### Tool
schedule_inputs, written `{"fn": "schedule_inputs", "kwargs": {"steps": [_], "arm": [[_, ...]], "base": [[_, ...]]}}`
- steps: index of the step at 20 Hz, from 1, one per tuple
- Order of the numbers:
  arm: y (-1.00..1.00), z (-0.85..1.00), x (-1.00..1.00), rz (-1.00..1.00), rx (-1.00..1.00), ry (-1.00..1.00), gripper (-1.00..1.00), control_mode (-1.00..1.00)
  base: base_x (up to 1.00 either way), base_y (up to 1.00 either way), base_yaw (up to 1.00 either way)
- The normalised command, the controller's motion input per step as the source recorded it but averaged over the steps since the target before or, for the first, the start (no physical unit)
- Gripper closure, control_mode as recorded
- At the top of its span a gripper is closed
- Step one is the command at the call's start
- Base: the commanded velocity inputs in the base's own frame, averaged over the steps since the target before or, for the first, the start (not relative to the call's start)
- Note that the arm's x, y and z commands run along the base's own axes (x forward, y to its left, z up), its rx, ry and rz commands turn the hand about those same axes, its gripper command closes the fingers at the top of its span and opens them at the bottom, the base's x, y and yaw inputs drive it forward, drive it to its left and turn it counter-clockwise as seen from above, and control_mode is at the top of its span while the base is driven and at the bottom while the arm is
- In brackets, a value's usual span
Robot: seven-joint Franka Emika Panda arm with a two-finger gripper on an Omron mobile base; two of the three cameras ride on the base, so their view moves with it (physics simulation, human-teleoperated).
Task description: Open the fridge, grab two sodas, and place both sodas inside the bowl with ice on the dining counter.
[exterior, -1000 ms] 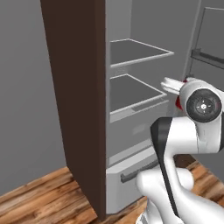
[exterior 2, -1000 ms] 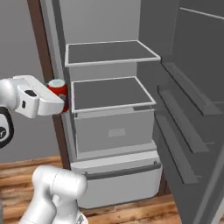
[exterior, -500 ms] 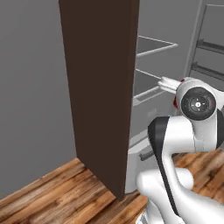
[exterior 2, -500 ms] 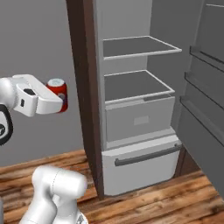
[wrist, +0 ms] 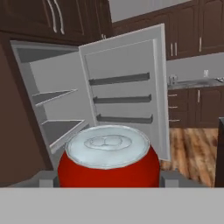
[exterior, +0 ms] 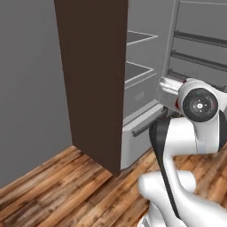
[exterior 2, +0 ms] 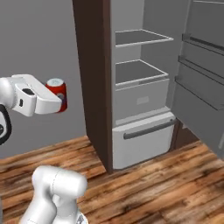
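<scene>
Fridge point(exterior 2: 140, 92) stands open ahead of the claw and off to its right in the right base view, door point(wrist: 127, 87) swung wide, grey shelves point(exterior 2: 140, 72) bare as far as I can see, lower drawer point(exterior 2: 142, 140) shut. Fridge interior sits between the claw and the dark brown side panel in the left base view. Wood floor point(exterior 2: 144, 188) is well below the claw. Claw point(exterior 2: 54, 103) is clamped on the red can point(wrist: 108, 162) — hand view has the silver top dead centre with a finger tip point(wrist: 46, 179) pressed to each side, can upright and clear of the shelves. Step in hand, my read: first soda is out of the fridge and the carry to the bowl comes now; second soda (the brown bottle) not picked yet, and I can't spot it on the shelves from here. Bowl, ice and dining counter can't be placed relative to the claw from these angles. Next move calls for driving the base away from the fridge, keeping the can level and the elbow clear of the panel and door — then lower the can into the bowl before letting go.
</scene>
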Motion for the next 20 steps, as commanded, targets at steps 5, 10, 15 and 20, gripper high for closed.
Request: {"fn": "schedule_inputs", "kwargs": {"steps": [5,10,15,20], "arm": [[0.0,0.0,0.0,0.0,0.0,0.0,1.0,1.0],[0.0,0.0,0.0,0.0,0.0,0.0,1.0,1.0],[0.0,0.0,0.0,0.0,0.0,0.0,1.0,1.0],[0.0,0.0,0.0,0.0,0.0,0.0,1.0,1.0]], "base": [[-1.0,0.0,-0.23],[-1.0,-0.1,-0.26],[-1.0,-0.12,-0.28],[-1.0,-0.31,-0.26]]}}
